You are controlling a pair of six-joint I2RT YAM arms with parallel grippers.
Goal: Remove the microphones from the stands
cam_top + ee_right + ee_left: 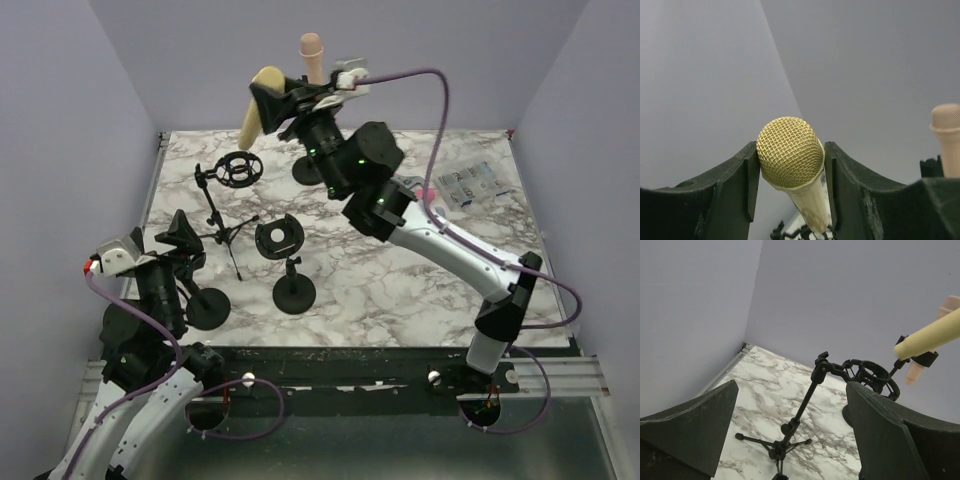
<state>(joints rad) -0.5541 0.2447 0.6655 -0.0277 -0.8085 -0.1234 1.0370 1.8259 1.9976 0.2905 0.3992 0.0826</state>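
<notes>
The right claw (266, 102) is up in the air over the far side of the table (400, 290), clamped on the gold mic (253, 120), which tilts with its tail pointing down and left. Just beside it on the right a pink mic (312, 55) stands upright in a black clip (926, 359). The base under it is mostly in view beside the right arm.

Lower down, on the left half of the marble, a tripod stand (228, 235) carries a shock mount (239, 170), and nearer the middle a clip stand (281, 240) rises from its round base (294, 295). Another round base (207, 308) sits just beside the left claw (182, 248), whose fingers are spread wide apart around nothing. A clear packet (468, 185) lies far right, close beside something pink.

The right wrist view shows what the overhead cannot. The gold mesh head (790, 151) is pinched between both fingers (752, 185), with only wall behind it. The left wrist view looks up past the tripod and shows the gold mic's tail close to the pink mic's clip; I cannot tell whether they touch.
</notes>
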